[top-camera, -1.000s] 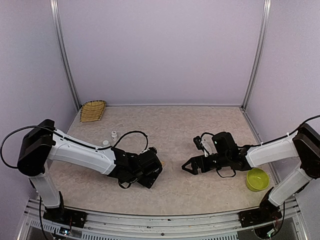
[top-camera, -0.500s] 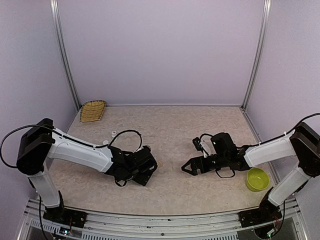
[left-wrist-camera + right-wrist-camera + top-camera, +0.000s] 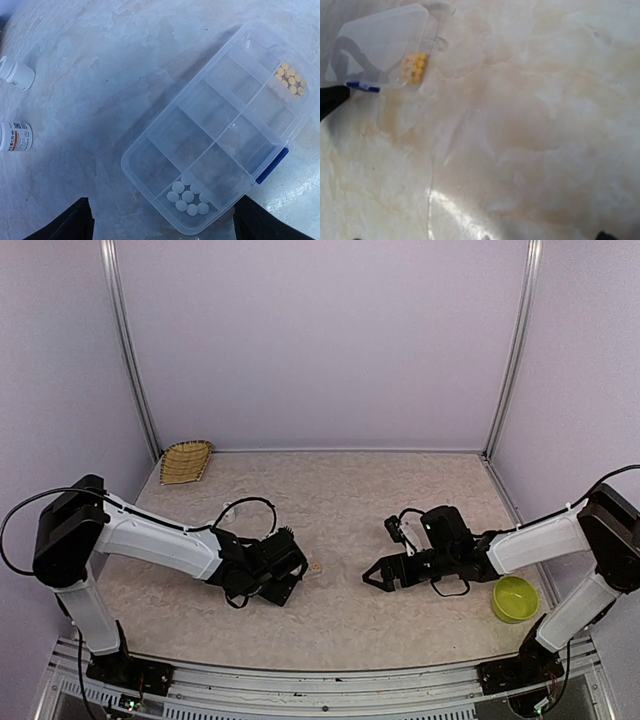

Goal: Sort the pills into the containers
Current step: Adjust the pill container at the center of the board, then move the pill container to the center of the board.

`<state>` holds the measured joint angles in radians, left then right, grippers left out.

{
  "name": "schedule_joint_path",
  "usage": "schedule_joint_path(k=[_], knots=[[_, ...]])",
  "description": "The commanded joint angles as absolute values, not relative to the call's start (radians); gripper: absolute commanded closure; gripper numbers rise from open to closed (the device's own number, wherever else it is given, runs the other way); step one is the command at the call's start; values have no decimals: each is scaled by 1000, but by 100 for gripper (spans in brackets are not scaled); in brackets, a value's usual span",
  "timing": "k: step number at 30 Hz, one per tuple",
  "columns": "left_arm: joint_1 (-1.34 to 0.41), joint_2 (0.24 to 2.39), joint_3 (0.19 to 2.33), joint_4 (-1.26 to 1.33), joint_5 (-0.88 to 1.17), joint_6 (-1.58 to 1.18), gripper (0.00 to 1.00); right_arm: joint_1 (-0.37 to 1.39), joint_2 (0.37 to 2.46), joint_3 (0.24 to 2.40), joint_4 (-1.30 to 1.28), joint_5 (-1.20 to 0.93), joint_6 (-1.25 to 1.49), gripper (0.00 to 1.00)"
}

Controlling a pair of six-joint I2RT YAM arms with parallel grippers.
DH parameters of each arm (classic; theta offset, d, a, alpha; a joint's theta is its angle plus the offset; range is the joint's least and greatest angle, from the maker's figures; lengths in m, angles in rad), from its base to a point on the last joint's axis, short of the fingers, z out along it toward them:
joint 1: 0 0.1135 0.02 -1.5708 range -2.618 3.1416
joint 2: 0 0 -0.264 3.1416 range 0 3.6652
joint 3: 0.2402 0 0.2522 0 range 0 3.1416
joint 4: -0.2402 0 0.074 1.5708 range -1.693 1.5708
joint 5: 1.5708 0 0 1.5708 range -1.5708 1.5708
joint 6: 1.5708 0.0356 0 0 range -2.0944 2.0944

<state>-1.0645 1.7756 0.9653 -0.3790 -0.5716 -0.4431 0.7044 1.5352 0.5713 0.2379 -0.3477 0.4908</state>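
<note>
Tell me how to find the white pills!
Find the clear organizer box on the marbled table. Along its blue latch side, the white pills cluster in one end cell; the orange pills lie at the other end.

We see a clear organizer box [image 3: 180,135] with a blue latch [image 3: 272,165], orange-yellow pills [image 3: 290,79] in one cell and white pills [image 3: 188,196] in another. The table [image 3: 340,490] is mottled beige and cream like marble, with two white bottles [image 3: 15,73], one labelled in orange and black. We also note a yellow-green bowl [image 3: 514,598], a straw-coloured woven basket [image 3: 186,461] and pale lilac walls [image 3: 320,340].
</note>
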Motion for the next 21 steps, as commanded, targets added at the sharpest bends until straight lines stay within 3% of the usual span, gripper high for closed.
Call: schedule_joint_path(k=[1, 14, 21], knots=[[-1050, 1744, 945, -347, -541, -427, 8, 696, 1532, 568, 260, -351, 495, 0], [-966, 1700, 839, -179, -334, -385, 31, 696, 1532, 563, 268, -351, 499, 0], [-953, 1712, 844, -132, -297, -343, 37, 696, 1532, 562, 267, -350, 499, 0]])
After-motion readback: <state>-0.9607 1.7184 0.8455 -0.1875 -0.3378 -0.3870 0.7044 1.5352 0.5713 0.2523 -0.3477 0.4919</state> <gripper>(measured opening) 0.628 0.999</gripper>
